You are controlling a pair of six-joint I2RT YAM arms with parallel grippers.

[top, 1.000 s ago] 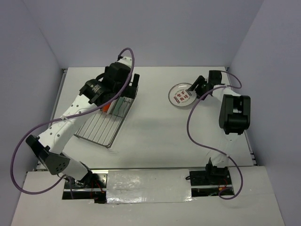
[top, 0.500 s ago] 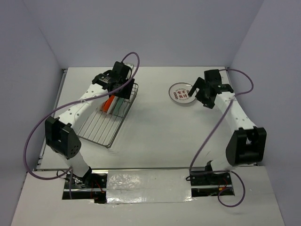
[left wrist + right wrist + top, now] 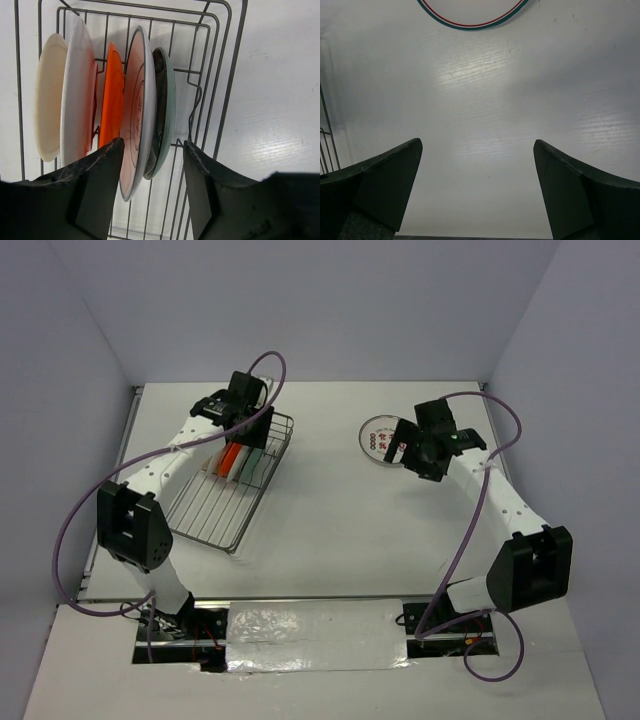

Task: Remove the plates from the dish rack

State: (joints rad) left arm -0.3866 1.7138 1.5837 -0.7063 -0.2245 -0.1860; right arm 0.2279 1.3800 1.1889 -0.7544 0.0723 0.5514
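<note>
Plates (image 3: 77, 95): five are standing on edge in the dish rack (image 3: 220, 75), packed close between the wire dividers. Left to right they are cream, white, orange, then the ringed plate (image 3: 136, 115) and the teal plate (image 3: 166, 100). One flat plate (image 3: 375, 438) is lying on the table (image 3: 330, 540), well apart from the rack.

I'm hovering my left gripper (image 3: 152, 150) over the row, jaws partly closed, with the ringed and teal plates showing between the fingers. I can't tell whether there's contact. My right gripper (image 3: 477, 145) is hanging over bare table just beside the flat plate, jaws spread wide, carrying nothing.

As I'm reading it, the step is lining up the next pick, with unloading barely started. The next move is calling for a straight drop, one finger slipping into a narrow gap and pinching a single rim.

The plates are looking glazed, hard, slick and thin-edged. The rack is thin shiny wire in an open grid, probably sliding if dragged.
</note>
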